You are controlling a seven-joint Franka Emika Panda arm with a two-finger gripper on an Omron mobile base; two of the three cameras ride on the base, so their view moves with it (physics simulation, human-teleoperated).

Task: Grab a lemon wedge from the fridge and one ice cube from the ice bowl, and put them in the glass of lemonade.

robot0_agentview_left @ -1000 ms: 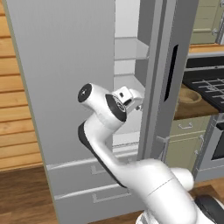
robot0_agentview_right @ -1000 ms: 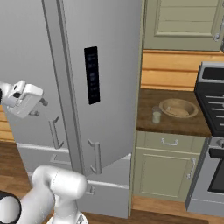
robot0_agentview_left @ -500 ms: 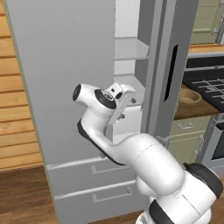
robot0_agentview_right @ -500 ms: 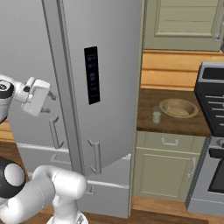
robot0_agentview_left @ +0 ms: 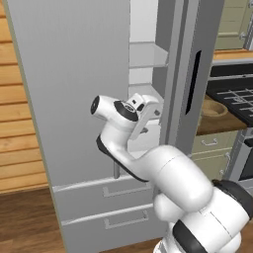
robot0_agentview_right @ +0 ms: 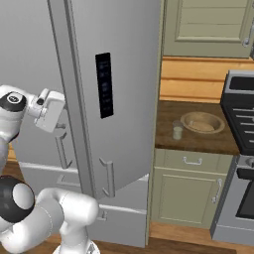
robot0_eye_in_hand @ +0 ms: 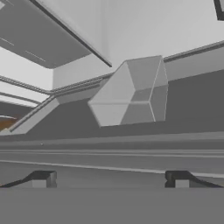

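The tall light-grey fridge (robot0_agentview_left: 74,74) has its right door (robot0_agentview_right: 129,59), the one with the black panel (robot0_agentview_right: 103,85), ajar, and white shelves (robot0_agentview_left: 146,54) show in the gap. My gripper (robot0_agentview_left: 154,114) hovers at that gap, about mid-height of the doors. In the hand view my gripper (robot0_eye_in_hand: 109,179) is open with nothing between its tips; a grey faceted block (robot0_eye_in_hand: 131,92) on the fridge sits just ahead. The glass of lemonade (robot0_agentview_right: 177,130) stands on the counter beside the tan ice bowl (robot0_agentview_right: 202,121). The lemon wedge is hidden.
Two fridge drawers (robot0_agentview_left: 106,195) sit below the doors. A dark wood counter (robot0_agentview_right: 193,141) over beige cabinets (robot0_agentview_right: 181,191) runs right of the fridge to a black stove (robot0_agentview_right: 240,129). A wooden wall (robot0_agentview_left: 22,128) is left of the fridge.
The hand has edged a little toward the door gap. The arm's lower links have swung up and forward, bulking larger in both base views. The gripper stays open.
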